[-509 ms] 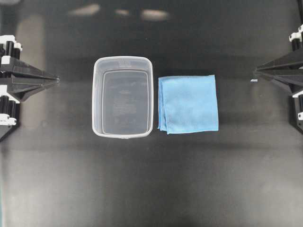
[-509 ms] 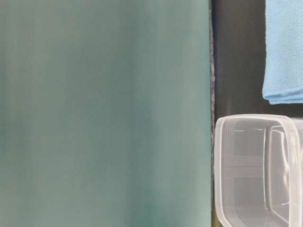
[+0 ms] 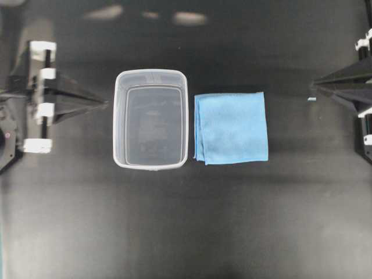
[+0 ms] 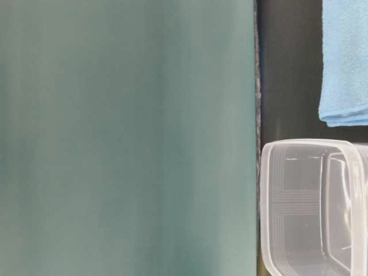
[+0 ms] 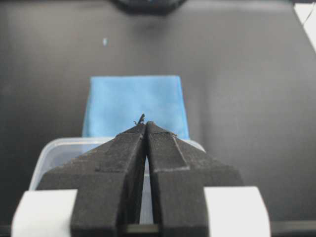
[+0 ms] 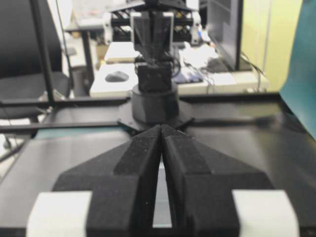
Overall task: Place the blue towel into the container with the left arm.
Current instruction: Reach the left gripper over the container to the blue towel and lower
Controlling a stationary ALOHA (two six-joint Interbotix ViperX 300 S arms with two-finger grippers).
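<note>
The blue towel (image 3: 232, 128) lies flat and folded on the black table, just right of the clear container (image 3: 120, 116), which stands empty. The towel (image 5: 134, 101) and the container's rim (image 5: 44, 153) also show in the left wrist view, and both show in the table-level view: towel (image 4: 345, 63), container (image 4: 270, 195). My left gripper (image 3: 104, 104) is shut and empty, its tips a short way left of the container. My right gripper (image 3: 314, 88) is shut and empty at the right edge, well clear of the towel. Its tips also show in the right wrist view (image 6: 161, 127).
The black table (image 3: 186, 221) holds the container and the towel. A small pale speck (image 3: 311, 99) lies near the right gripper's tips. A teal wall (image 4: 126, 138) fills most of the table-level view.
My left gripper has moved right, toward the container, and the arm has turned a little. The right arm, towel and container have not moved.
</note>
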